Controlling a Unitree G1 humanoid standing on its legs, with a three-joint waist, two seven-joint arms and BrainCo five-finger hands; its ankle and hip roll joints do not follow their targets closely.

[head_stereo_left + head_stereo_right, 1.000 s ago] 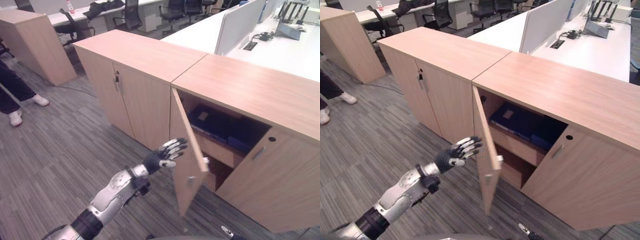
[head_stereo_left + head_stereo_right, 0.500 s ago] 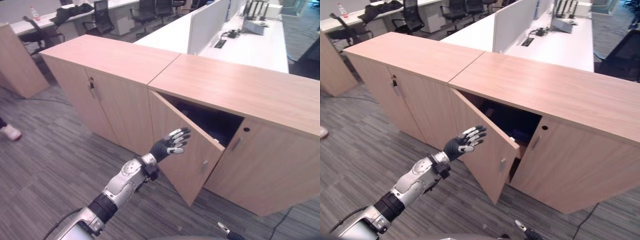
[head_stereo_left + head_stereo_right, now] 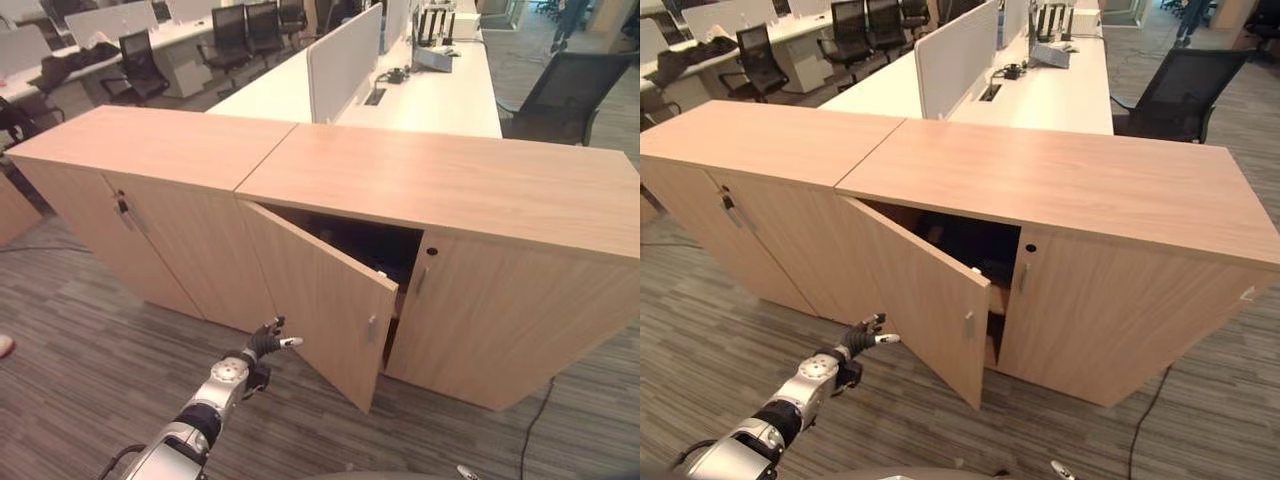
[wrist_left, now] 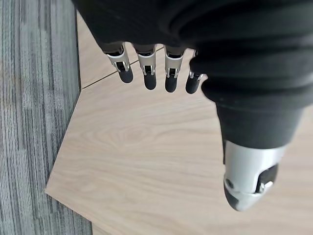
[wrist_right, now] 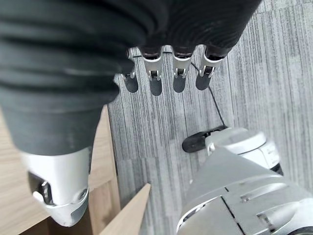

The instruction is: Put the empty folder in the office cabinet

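Note:
The light-wood office cabinet (image 3: 470, 190) stands in front of me. Its left door (image 3: 320, 290) hangs partly open, swung out toward me. The opening (image 3: 375, 245) behind it is dark, and I cannot make out what lies on the shelf. My left hand (image 3: 265, 343) is low by the door's lower left part, fingers straight and holding nothing. In the left wrist view its fingers (image 4: 146, 73) point at the door panel (image 4: 146, 156) from close by. My right hand (image 5: 178, 73) hangs over the carpet with relaxed fingers, empty.
A second cabinet (image 3: 130, 200) with shut doors adjoins on the left. Behind both run white desks with a divider screen (image 3: 345, 50). A black office chair (image 3: 560, 95) stands at the back right. Grey carpet (image 3: 80, 350) stretches in front of the cabinets.
The camera has swung, so the whole view shifted. The door went from wide open to partly shut. My left hand dropped lower and away from the door's middle.

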